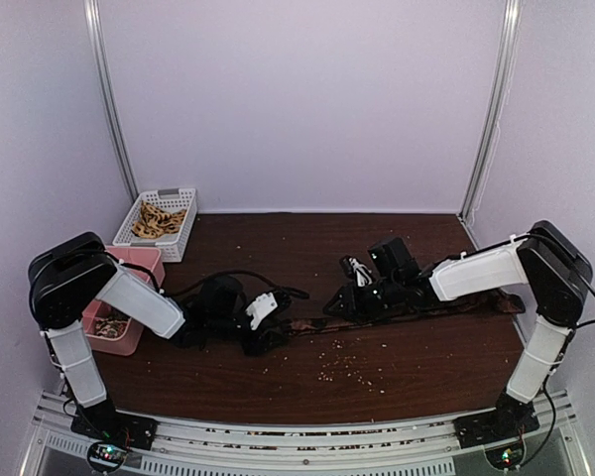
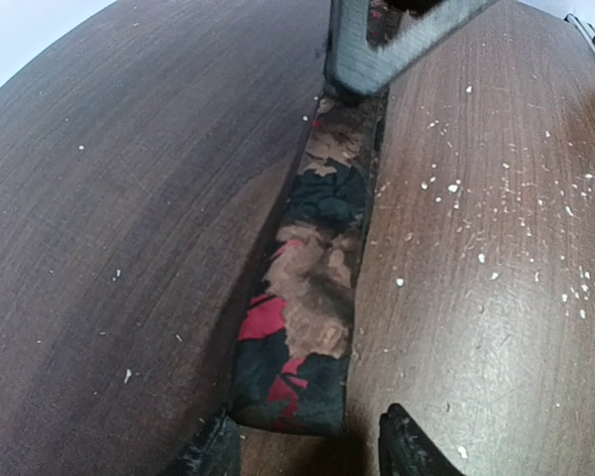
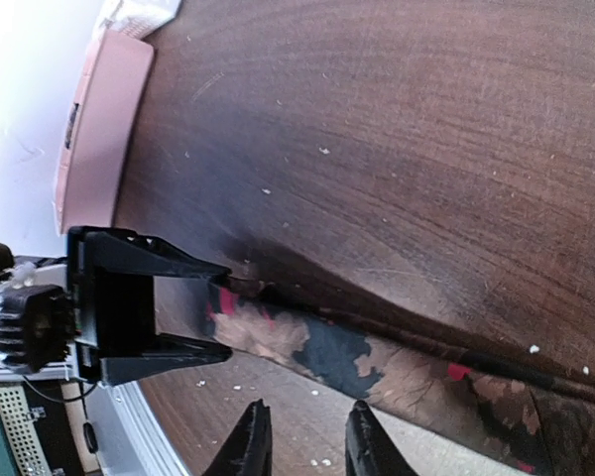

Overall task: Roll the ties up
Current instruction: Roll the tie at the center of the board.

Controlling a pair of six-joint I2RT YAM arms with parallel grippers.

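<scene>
One tie, dark with tan, red and black patches, lies flat across the table (image 1: pixel 466 304). In the left wrist view it runs from bottom centre upward (image 2: pixel 312 288). Its near end lies just ahead of my left gripper (image 2: pixel 312 451), between the open jaws, which hold nothing. In the right wrist view the tie (image 3: pixel 377 362) runs left to right. My right gripper (image 3: pixel 302 441) is open and empty beside the tie's near edge. The left gripper (image 3: pixel 129 307) shows there straddling the tie's end. In the top view the left gripper (image 1: pixel 268 327) and right gripper (image 1: pixel 349 299) face each other mid-table.
A white basket (image 1: pixel 159 223) with tan items stands at the back left. A pink bin (image 1: pixel 119 307) sits by the left arm and also shows in the right wrist view (image 3: pixel 99 129). Pale crumbs (image 1: pixel 342 362) scatter over the dark wood. Black cables (image 1: pixel 238 283) trail near the left gripper.
</scene>
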